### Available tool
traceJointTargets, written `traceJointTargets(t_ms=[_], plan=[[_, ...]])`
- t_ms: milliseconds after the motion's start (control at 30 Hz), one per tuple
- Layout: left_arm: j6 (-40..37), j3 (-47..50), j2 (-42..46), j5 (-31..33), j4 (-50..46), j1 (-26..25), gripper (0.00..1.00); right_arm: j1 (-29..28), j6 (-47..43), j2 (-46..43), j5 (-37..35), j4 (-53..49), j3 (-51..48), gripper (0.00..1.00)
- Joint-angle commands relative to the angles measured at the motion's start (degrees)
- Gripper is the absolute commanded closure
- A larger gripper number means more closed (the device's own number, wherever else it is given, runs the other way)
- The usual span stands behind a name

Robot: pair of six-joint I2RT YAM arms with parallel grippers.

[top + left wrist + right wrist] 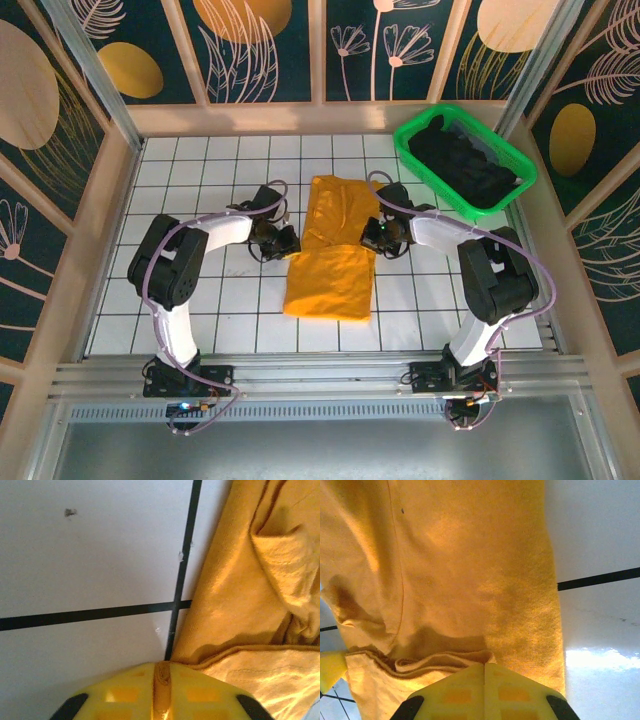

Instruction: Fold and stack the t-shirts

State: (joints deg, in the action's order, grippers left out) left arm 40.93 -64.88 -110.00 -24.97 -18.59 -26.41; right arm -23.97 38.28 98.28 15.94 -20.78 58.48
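Top external view, from where I stand: the orange-yellow t-shirt (330,262) lies flat on the white gridded table (200,180) as a long, narrow shape running away from the arm bases. Its near half is wider and smoother than its far half.

The left gripper (287,243) sits at the shirt's left edge, about halfway along. The right gripper (368,237) is at the shirt's right edge, directly across from it.

In the left wrist view, the yellow fingers (125,695) are drawn narrow with a ridge of orange cloth caught between them. The shirt's folded hem runs off to the right.

In the right wrist view, the fingers (515,692) are pressed tightly together. The hem is rumpled right at their tips, so they appear to be pinching it.

Beyond the shirt and to its right, a green mesh basket (412,150) sits at an angle. It holds a heap of black t-shirts (465,168).
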Motion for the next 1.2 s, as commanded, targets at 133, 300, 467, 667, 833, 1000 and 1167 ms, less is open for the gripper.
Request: traceJointTargets(t_ms=[133, 300, 467, 667, 833, 1000, 1167], plan=[[0.3, -2.7, 2.2, 2.2, -2.1, -0.9, 1.0, 0.7, 0.8, -1.2, -0.7, -1.3, 0.5, 1.0], [0.6, -4.0, 4.4, 1.8, -4.2, -1.3, 1.0, 0.8, 1.2, -2.8, -0.9, -2.6, 0.9, 1.0], [0.3, -5.3, 5.9, 1.8, -6.0, -1.7, 1.0, 0.9, 1.7, -4.0, -1.0, -3.9, 1.1, 1.0], [0.3, -7.3, 6.1, 0.6, -5.7, -2.0, 1.0, 1.1, 2.5, -6.3, -2.2, -5.4, 0.7, 1.0], [0.2, -8.6, 5.3, -1.1, -4.0, -2.4, 1.0, 1.5, 3.2, -7.9, -3.3, -6.8, 0.6, 1.0], [-0.5, -9.6, 2.6, -1.0, -3.5, -2.5, 1.0, 1.5, 3.8, -8.0, -4.2, -6.7, -1.3, 1.0], [-1.4, -9.7, -1.2, -0.7, -2.5, -2.5, 1.0, 1.7, 3.7, -5.5, -4.1, -4.8, -2.7, 1.0]])
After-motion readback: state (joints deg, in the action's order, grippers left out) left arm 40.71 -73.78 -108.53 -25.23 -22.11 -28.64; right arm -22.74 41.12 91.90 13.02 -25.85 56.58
